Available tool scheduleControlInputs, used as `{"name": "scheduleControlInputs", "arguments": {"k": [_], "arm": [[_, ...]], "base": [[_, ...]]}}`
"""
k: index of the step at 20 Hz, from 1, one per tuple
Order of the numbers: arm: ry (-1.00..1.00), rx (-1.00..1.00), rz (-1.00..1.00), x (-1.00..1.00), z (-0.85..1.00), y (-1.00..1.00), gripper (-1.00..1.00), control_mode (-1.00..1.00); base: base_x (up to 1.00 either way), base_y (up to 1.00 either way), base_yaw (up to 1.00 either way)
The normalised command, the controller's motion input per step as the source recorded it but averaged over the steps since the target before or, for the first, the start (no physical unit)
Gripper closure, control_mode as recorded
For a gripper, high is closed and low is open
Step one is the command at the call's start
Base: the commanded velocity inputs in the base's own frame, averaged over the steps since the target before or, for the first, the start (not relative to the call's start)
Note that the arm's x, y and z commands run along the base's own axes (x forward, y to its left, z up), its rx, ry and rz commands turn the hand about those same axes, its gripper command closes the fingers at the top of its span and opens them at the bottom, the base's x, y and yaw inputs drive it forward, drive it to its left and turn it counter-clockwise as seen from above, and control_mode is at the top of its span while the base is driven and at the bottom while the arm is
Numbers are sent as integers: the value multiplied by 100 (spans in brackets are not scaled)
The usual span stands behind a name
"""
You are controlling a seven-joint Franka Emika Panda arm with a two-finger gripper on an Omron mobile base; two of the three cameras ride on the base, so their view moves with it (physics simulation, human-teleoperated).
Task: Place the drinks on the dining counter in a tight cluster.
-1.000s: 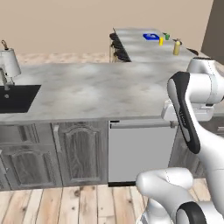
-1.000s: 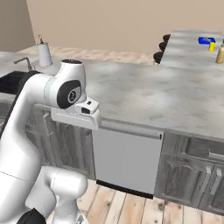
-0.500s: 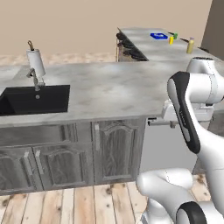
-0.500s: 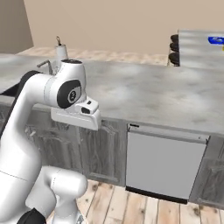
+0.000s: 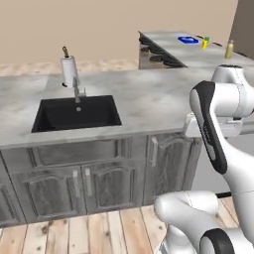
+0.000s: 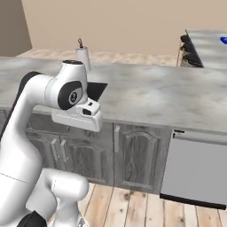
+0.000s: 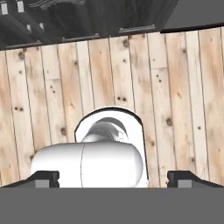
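The gripper (image 7: 113, 178) pointed down at the wooden floor (image 7: 183, 105), fingertips wide apart and holding nothing. Far right, on the dining counter (image 5: 198, 54), stood one bottle and two small cups (image 5: 229, 49), probably drinks, near a blue item (image 5: 188, 39).

One yellowish bottle, one yellow cup (image 5: 205, 42), one blue dish (image 5: 187, 39), one sink (image 5: 77, 113), one paper-towel roll (image 5: 69, 71)

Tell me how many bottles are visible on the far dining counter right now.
1. A yellow cup stands beside the blue object, and a yellowish bottle stands nearer, to its right, on the dining counter. Others may lie outside the frame.
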Motion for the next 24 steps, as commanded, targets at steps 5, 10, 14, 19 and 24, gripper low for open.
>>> {"name": "scheduleControlInputs", "arguments": {"k": [5, 10, 14, 19, 24], "arm": [[0, 0, 0, 0, 0, 0, -100, 100], [0, 0, 0, 0, 0, 0, -100, 100], [0, 0, 0, 0, 0, 0, -100, 100], [0, 0, 0, 0, 0, 0, -100, 100], [0, 0, 0, 0, 0, 0, -100, 100]], "base": [[11, 100, -1], [29, 100, 0], [68, 100, -3], [93, 100, -23], [57, 100, -26]]}}
